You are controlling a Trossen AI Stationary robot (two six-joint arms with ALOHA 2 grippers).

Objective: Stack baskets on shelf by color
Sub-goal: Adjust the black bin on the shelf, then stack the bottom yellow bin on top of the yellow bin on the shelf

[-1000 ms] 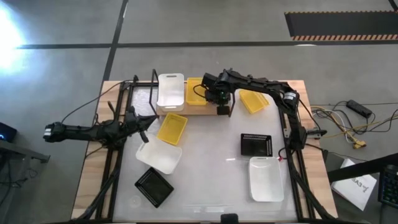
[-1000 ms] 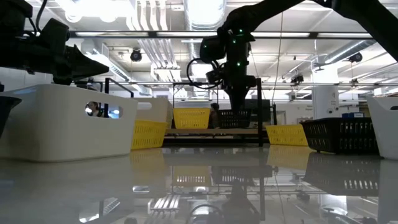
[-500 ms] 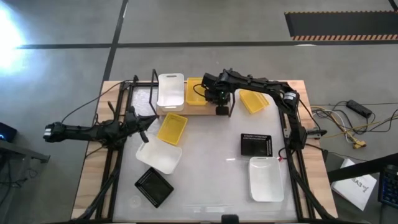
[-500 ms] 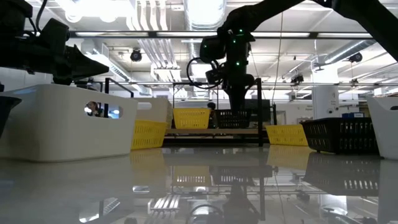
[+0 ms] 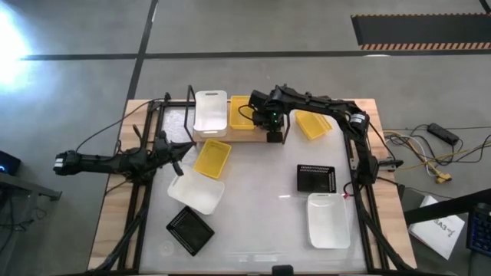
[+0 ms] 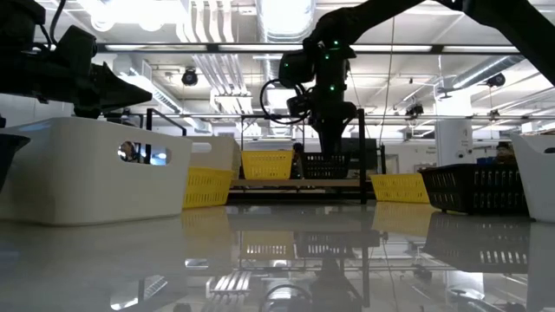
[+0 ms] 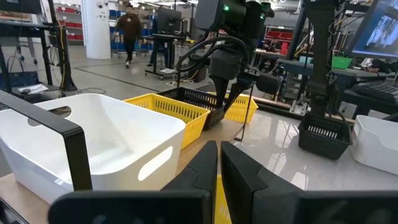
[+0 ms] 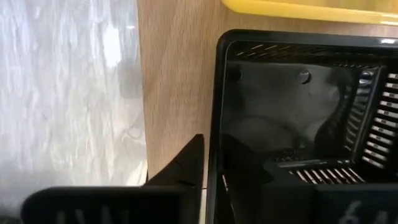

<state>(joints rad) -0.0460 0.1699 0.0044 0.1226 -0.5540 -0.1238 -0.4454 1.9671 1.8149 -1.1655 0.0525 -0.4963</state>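
Observation:
A black slotted basket [image 8: 292,124] sits on the wooden shelf [image 5: 230,136] at its right end, beside a yellow basket [image 5: 240,111] and a white basket [image 5: 210,111]. My right gripper [image 8: 211,168] points down over the black basket [image 6: 325,165]. It is slightly open, one finger on each side of the basket's side wall. My left gripper [image 7: 219,155] waits shut at the table's left side [image 5: 184,150], holding nothing. My right gripper comes from above with one finger [image 8: 186,165] outside the black basket's side wall [image 8: 213,124] and the other inside. Whether either finger touches the wall, I cannot tell. The basket rests flat on the shelf's plank.
On the table lie a yellow basket [image 5: 212,158], a white one [image 5: 196,193] and a black one [image 5: 189,230] at the left. A black one [image 5: 316,178] and a white one [image 5: 328,221] lie at the right. Another yellow basket [image 5: 312,124] lies right of the shelf.

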